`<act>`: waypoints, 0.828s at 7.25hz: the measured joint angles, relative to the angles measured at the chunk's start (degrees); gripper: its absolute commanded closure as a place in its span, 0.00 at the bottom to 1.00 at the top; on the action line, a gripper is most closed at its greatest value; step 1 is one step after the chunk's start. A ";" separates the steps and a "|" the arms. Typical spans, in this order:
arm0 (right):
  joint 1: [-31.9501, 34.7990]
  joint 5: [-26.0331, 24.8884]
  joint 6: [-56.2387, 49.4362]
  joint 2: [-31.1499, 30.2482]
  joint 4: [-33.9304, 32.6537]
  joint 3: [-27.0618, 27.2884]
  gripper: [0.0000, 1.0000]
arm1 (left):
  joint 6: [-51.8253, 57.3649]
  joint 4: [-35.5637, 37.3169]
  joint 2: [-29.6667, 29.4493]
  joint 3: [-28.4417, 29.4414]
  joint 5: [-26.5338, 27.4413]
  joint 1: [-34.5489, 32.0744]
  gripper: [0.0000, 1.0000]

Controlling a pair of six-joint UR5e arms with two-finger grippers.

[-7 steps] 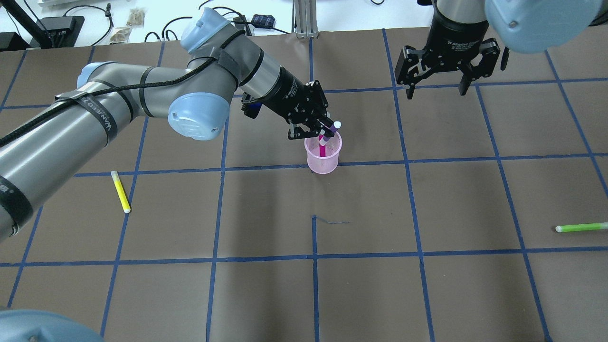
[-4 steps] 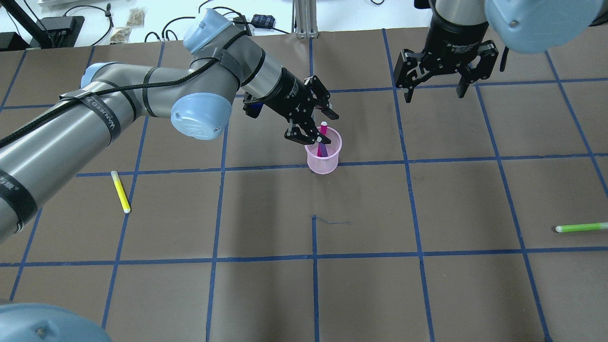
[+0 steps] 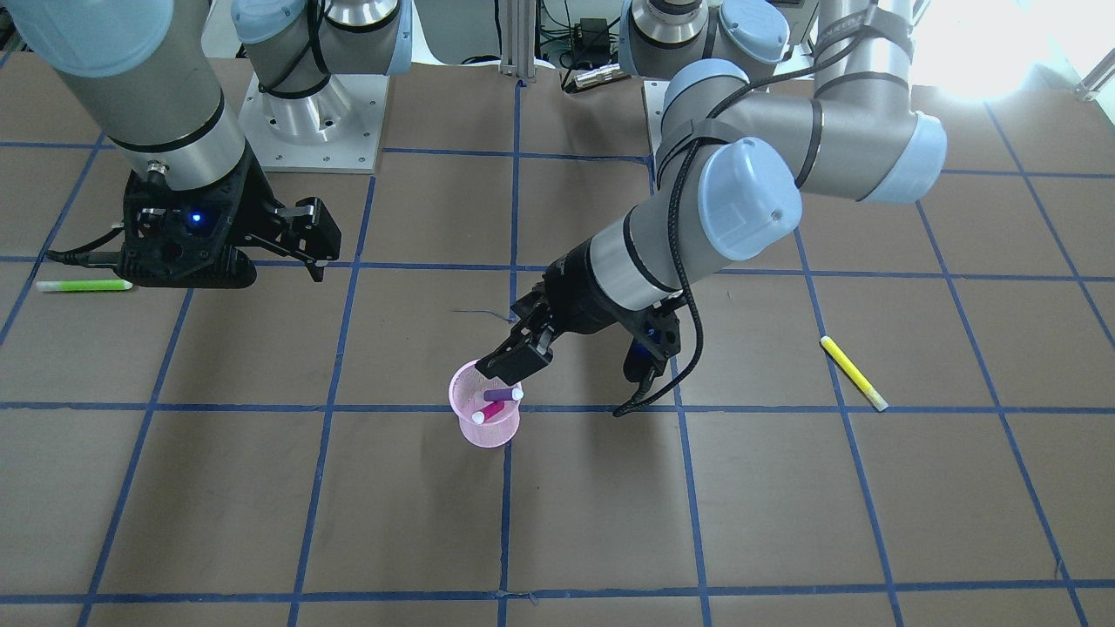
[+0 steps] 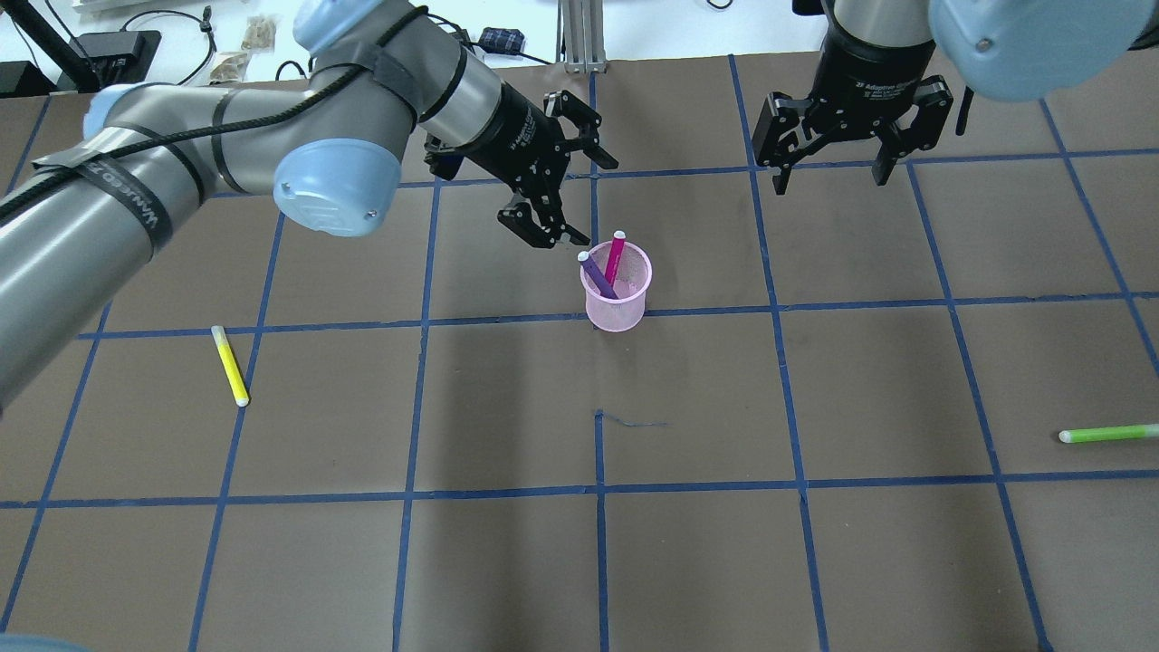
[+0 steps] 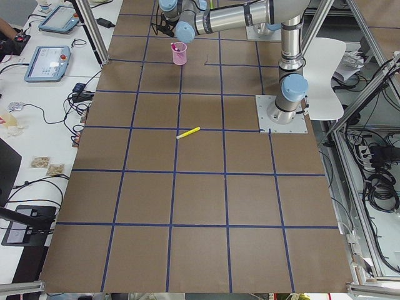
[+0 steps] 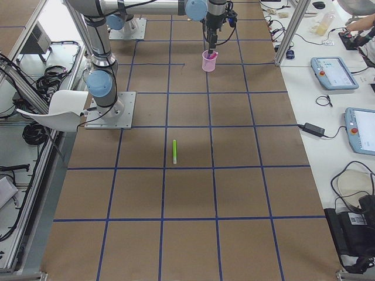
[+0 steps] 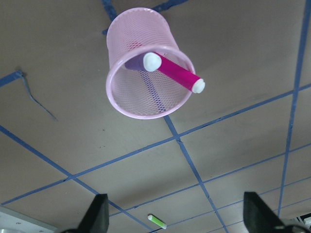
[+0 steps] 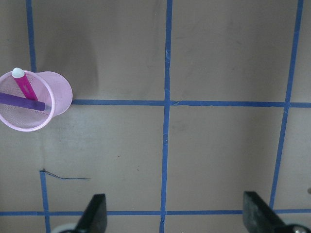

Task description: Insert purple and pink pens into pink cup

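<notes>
Overhead cam looks forward and down from the base-side edge of the table (image 4: pixel 688 561); the front one faces back from the opposite edge. Two far-off side cams look along it from either end. Both wrist cams sit closer, and both catch the pink cup (image 7: pixel 121 51).

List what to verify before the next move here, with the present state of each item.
1. Purple pen inside the pink cup, leaning on its rim: ok.
2. Pink pen inside the cup: ok.
3. Cup upright: ok.
4. Left gripper open, holding nothing, apart from cup and pens: ok.
5. Right gripper open, holding nothing: ok.
6. Yellow pen and green pen lying flat, well away from the cup: ok.
</notes>
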 measured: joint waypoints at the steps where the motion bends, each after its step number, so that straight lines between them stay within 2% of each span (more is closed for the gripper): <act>1: 0.00 0.06 0.03 -0.06 -0.04 -0.12 0.00 | 8.98 -3.99 2.26 0.60 3.15 1.45 0.03; 4: 0.13 2.67 -1.11 -0.34 -0.34 -0.56 0.00 | 45.01 -18.96 10.49 1.42 17.38 5.09 0.00; 6: 0.03 2.11 -1.65 -1.99 -0.31 -0.47 0.00 | 64.41 -21.75 14.85 0.85 29.50 5.58 0.00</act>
